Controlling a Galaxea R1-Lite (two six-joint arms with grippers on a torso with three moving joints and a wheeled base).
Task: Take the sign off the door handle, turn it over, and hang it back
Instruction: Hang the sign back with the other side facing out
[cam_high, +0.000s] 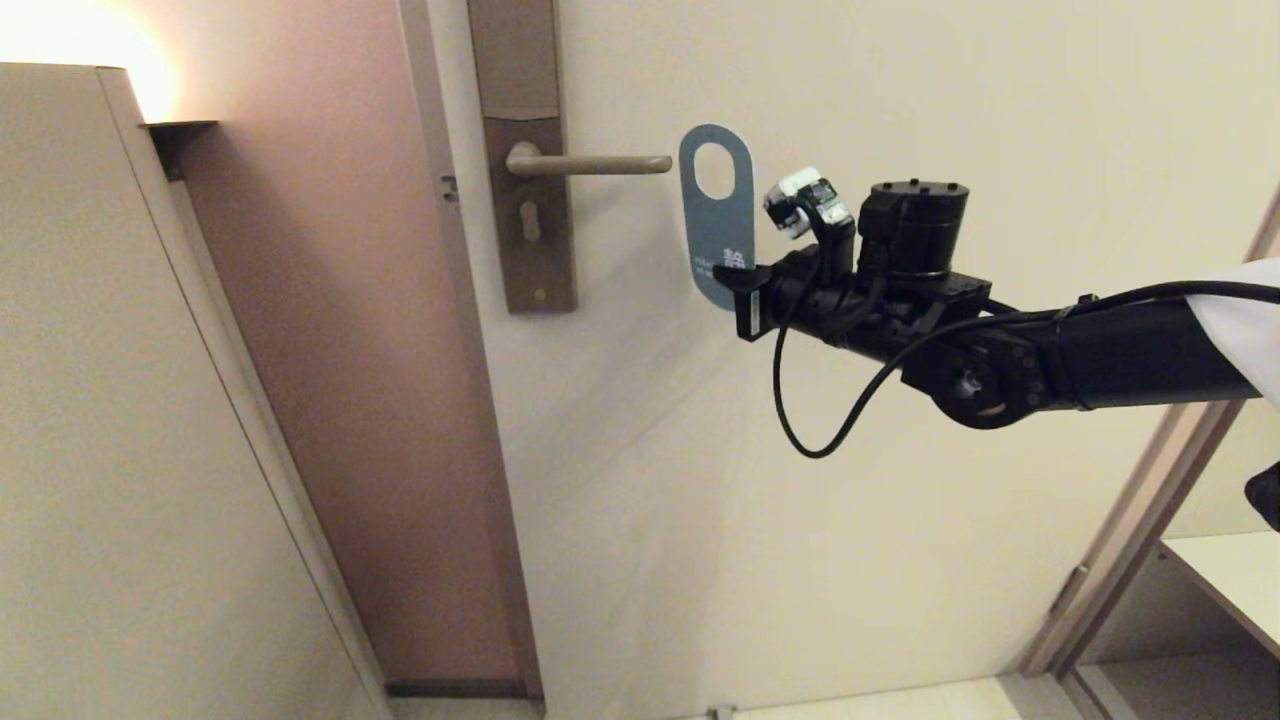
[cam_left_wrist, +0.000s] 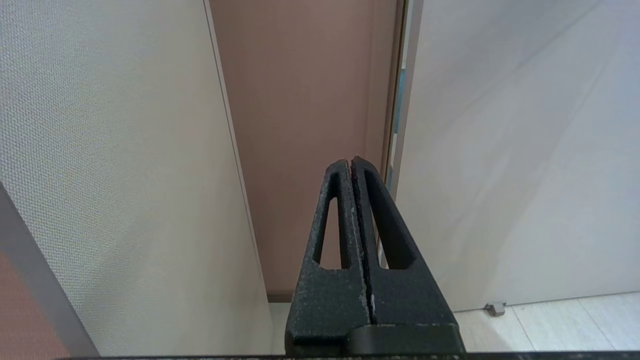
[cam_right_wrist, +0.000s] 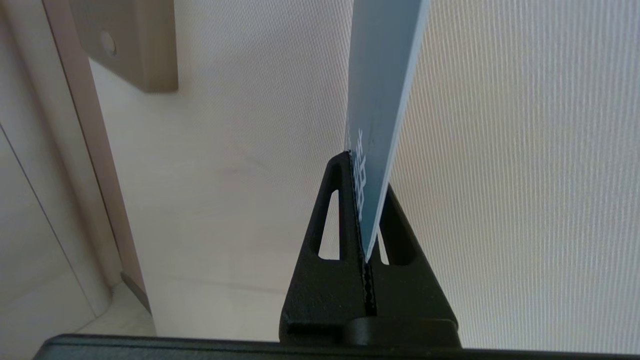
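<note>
The sign (cam_high: 718, 215) is off the door handle (cam_high: 588, 163) and hangs in the air just right of the lever's tip, upright, blue side with white text facing me, oval hole on top. My right gripper (cam_high: 738, 280) is shut on its lower end. In the right wrist view the blue sign (cam_right_wrist: 382, 100) rises from between the pinched fingers of the right gripper (cam_right_wrist: 365, 172). The lever sits on a tall brown backplate (cam_high: 535, 215) with a keyhole. My left gripper (cam_left_wrist: 351, 162) is shut on nothing, low by the door frame, out of the head view.
The cream door (cam_high: 900, 500) fills the background. A brown door frame (cam_high: 350, 400) and a pale cabinet wall (cam_high: 120, 450) stand to the left. A shelf (cam_high: 1230, 580) shows at the lower right. A doorstop (cam_left_wrist: 495, 308) sits on the floor.
</note>
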